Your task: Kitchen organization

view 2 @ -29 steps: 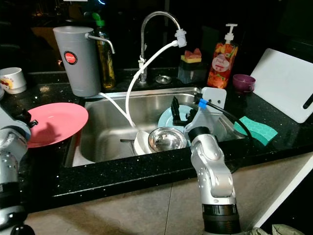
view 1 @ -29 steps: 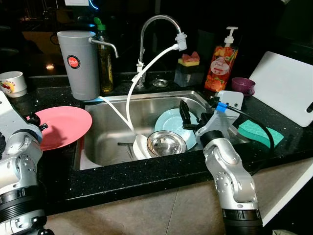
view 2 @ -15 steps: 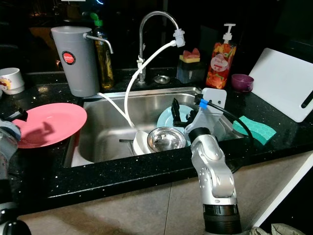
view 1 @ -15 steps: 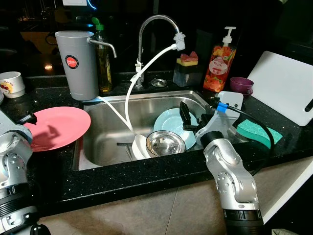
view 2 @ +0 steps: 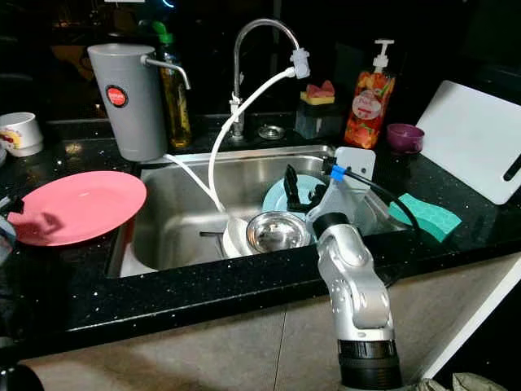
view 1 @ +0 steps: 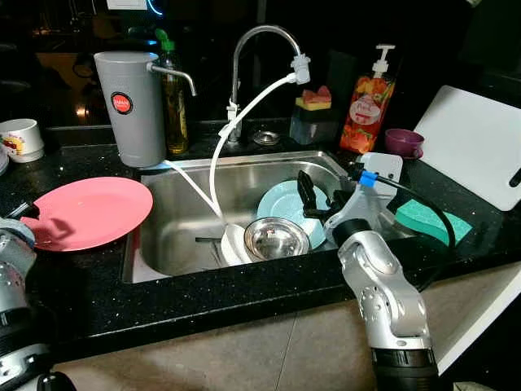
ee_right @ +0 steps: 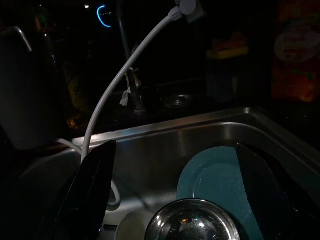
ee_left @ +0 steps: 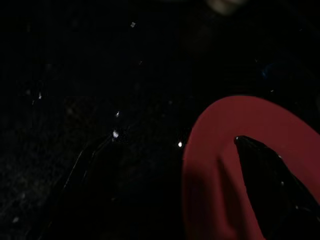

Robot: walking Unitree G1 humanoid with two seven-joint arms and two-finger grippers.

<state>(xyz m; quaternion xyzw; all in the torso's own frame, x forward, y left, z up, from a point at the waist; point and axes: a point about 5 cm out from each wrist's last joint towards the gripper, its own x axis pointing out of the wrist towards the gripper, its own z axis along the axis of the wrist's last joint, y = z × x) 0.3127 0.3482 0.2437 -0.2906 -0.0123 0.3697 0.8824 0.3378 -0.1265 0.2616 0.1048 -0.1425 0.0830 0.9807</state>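
Left eye view: grey water filter jug (view 1: 130, 106) at the back left of the counter bears a round red label, text too small to read. Orange soap pump bottle (view 1: 367, 106) right of the faucet (view 1: 260, 49) has a fruit-print label, wording unreadable.

Right gripper (view 1: 313, 199) hangs over the right part of the sink (view 1: 244, 175), fingers spread wide, holding nothing, above the teal plate (view 1: 281, 204). Right wrist view: both black fingers flank the plate and steel bowl (ee_right: 192, 227) without contact.

Left gripper (ee_left: 165, 200) sits at the near left edge of the pink plate (view 1: 89, 212); one finger (ee_left: 275, 185) lies over the plate, the other over dark counter, fingers apart.

Sink contents: teal plate leaning at right, steel bowl in front, white dish (view 1: 232, 244) beside it, white hose (view 1: 244, 122) trailing down from the faucet.
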